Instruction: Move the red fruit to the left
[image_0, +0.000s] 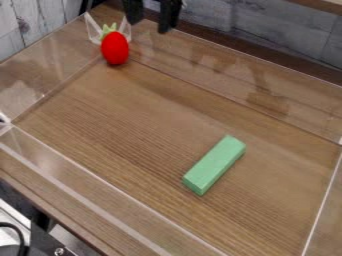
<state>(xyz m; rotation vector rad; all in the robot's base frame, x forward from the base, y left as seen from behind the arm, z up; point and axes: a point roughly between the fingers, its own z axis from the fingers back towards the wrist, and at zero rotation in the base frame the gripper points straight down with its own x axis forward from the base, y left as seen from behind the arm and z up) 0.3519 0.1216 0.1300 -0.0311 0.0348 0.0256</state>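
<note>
The red fruit (115, 45) is a small strawberry-like toy with pale yellow-green leaves, standing at the far left corner of the wooden table. My gripper (152, 15) hangs at the top edge of the view, just right of and behind the fruit, not touching it. Its two dark fingers (170, 15) stand apart with nothing between them; the upper part is cut off by the frame.
A light green rectangular block (215, 165) lies diagonally at the near right of the table. Clear acrylic walls (40, 80) rim the wooden surface (147, 120) on the left, front and right. A grey plank wall runs behind.
</note>
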